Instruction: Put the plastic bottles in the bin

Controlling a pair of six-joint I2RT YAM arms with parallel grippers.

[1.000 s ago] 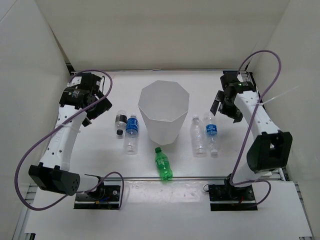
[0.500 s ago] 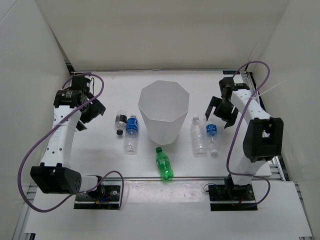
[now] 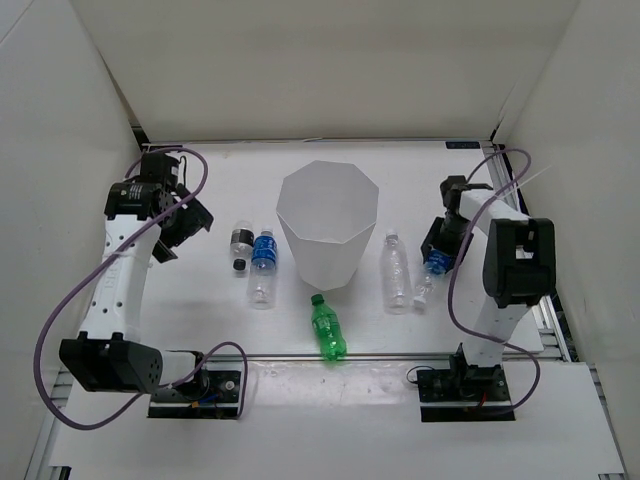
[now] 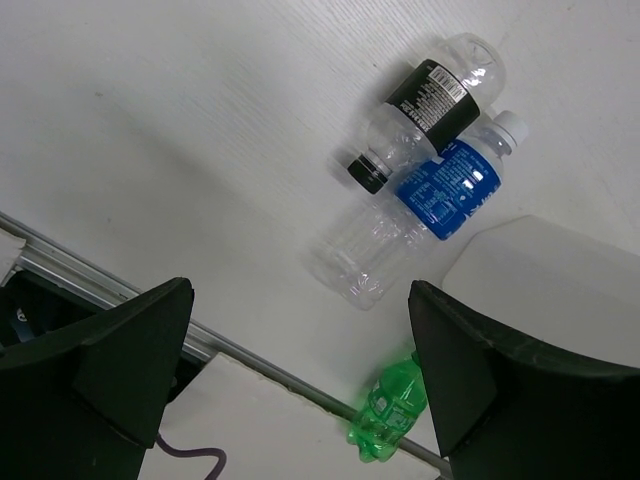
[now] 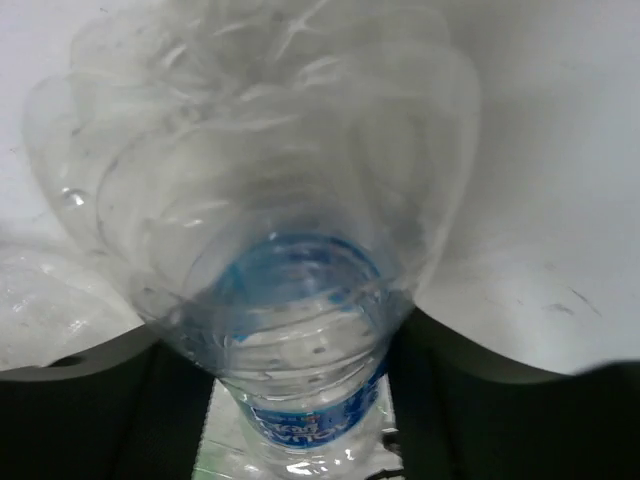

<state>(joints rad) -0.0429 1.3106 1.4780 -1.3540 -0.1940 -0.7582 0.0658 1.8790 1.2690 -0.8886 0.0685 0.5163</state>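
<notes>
Plastic bottles (image 4: 450, 190): five units, four lying on their sides on the table (image 3: 210, 300), one tilted up between the right gripper's fingers, none inside the bin (image 3: 328, 225). The bin stands upright at the centre of the table. Directions below are read from the bin in the top view, with 12 o'clock at the far wall.

- 9 o'clock: black-labelled bottle (image 3: 241, 240) with a black cap, touching the blue-labelled bottle (image 3: 263, 262) beside it. The blue-labelled bottle has its white cap pointing to 12 o'clock.
- 6 o'clock: green bottle (image 3: 327, 328), its cap end near the base of the bin.
- 4 o'clock: clear bottle (image 3: 396, 272), just beside the bin, its cap pointing to 12 o'clock.
- Further out, between 3 and 4 o'clock: second blue-labelled bottle (image 3: 428, 283), tilted, its clear end projecting toward 7 o'clock.

Right gripper (image 3: 437, 255): closed on the second blue-labelled bottle. In the right wrist view this bottle fills the frame, with a dark finger (image 5: 100, 420) pressed against each side of it.

Left gripper (image 3: 188, 222): jaws fully apart, holding nothing, positioned at 9 o'clock beyond the left pair of bottles and clear of them.
</notes>
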